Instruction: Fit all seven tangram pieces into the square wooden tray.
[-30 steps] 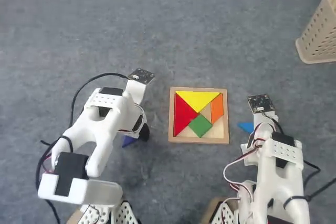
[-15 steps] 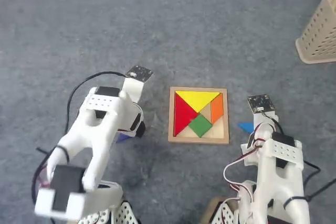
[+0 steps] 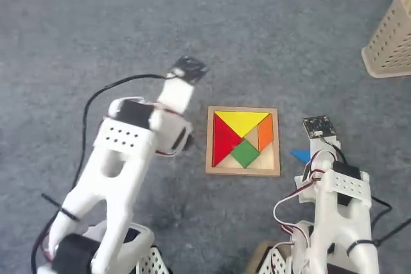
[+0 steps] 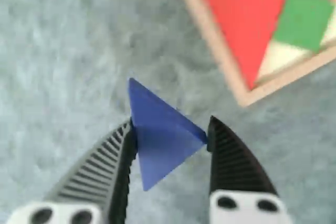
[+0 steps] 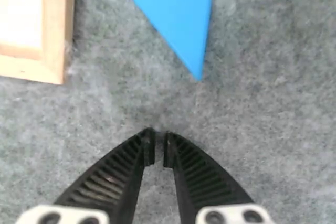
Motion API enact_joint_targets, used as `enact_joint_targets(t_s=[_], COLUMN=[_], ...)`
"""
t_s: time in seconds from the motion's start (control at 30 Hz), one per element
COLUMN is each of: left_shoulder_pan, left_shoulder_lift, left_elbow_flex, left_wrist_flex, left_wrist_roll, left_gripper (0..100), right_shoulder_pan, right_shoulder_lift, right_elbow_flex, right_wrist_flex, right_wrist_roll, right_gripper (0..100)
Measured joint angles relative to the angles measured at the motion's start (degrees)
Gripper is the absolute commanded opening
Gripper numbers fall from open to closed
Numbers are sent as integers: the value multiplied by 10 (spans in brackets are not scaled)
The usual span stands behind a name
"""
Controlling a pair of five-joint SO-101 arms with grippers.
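One dark blue triangle (image 4: 157,135) sitting pinched in left gripper (image 4: 172,127), apparently hovering over carpet (image 4: 63,51) near tray (image 4: 218,40) corner. Right gripper (image 5: 156,142) resting nearly closed, empty; light blue triangle (image 5: 181,17) lying just ahead, beside tray.

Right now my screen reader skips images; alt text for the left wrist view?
The left end effector grips a blue triangle over grey carpet. Beyond it, a corner of the wooden tray holds a red triangle and green square.

One tray (image 3: 243,172) with five pieces (image 3: 241,122); one dark blue triangle (image 4: 160,135), one light blue triangle (image 5: 178,17), two arms (image 3: 122,158), one basket (image 3: 392,36).
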Motion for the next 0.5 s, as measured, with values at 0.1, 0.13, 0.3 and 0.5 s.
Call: enact_joint_targets(t_s=[0.1, 0.13, 0.3, 0.5], left_shoulder_pan=[49, 66, 137, 192], left_shoulder_lift=[34, 50, 162, 302], left_elbow_flex=[-40, -51, -116, -180], left_wrist_flex=[-1, -5, -51, -105], left_wrist_roll=[21, 31, 98, 179], left_gripper=[83, 83, 83, 83], right_shoulder_pan=[0, 0, 0, 0], right_shoulder_lift=[0, 0, 0, 0], right_elbow_flex=[0, 0, 0, 0], right_wrist_flex=[0, 0, 0, 0], right_wrist_roll=[0, 0, 0, 0], right_gripper=[55, 55, 55, 55])
